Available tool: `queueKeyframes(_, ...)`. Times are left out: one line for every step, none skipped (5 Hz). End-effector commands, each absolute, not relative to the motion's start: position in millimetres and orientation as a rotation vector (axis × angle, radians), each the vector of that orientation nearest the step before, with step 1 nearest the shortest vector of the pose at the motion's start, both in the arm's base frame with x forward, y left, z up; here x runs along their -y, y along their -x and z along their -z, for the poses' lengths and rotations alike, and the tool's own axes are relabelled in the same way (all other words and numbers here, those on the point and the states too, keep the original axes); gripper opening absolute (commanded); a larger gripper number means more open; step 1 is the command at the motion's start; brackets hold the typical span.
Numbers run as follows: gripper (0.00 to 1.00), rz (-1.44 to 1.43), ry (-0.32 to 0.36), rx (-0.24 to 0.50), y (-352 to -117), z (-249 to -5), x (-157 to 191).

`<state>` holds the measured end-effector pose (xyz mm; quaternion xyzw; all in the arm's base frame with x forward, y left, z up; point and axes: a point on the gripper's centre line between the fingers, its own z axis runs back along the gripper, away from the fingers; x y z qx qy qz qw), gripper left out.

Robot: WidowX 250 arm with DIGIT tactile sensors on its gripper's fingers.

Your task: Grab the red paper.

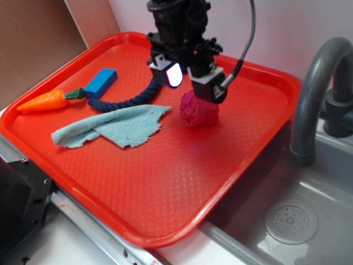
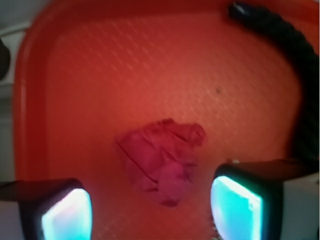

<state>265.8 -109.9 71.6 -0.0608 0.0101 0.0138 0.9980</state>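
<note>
You have the red paper (image 1: 198, 109) sitting on the tray (image 1: 182, 182), toward its far right part, crumpled into a dark crimson ball. Your gripper (image 1: 190, 77) hangs right above it with the jaws apart; in the wrist view the two glowing fingers (image 2: 67, 215) stand either side of the ball's near edge, not gripping it. The tray's surface is bright red with a fine diamond texture and a raised rim. On it you also see a pale teal cloth (image 1: 113, 128), a dark blue rope (image 1: 127, 100), a blue block (image 1: 101, 81) and a toy carrot (image 1: 47, 100). The tray overhangs a grey sink (image 1: 309, 215) with a drain and a grey faucet (image 1: 314, 94); a pale wall stands behind.
</note>
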Motion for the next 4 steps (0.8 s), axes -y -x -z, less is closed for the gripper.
queueKeyframes(1.00, -0.007, 0.068, -0.030, -265, -56, 105)
queueKeyframes(1.00, 0.027, 0.094, -0.006, -271, -45, 104)
queueKeyframes(1.00, 0.075, 0.143, 0.002, -277, -38, 107)
queueKeyframes(1.00, 0.050, 0.138, -0.010, -282, -30, 105)
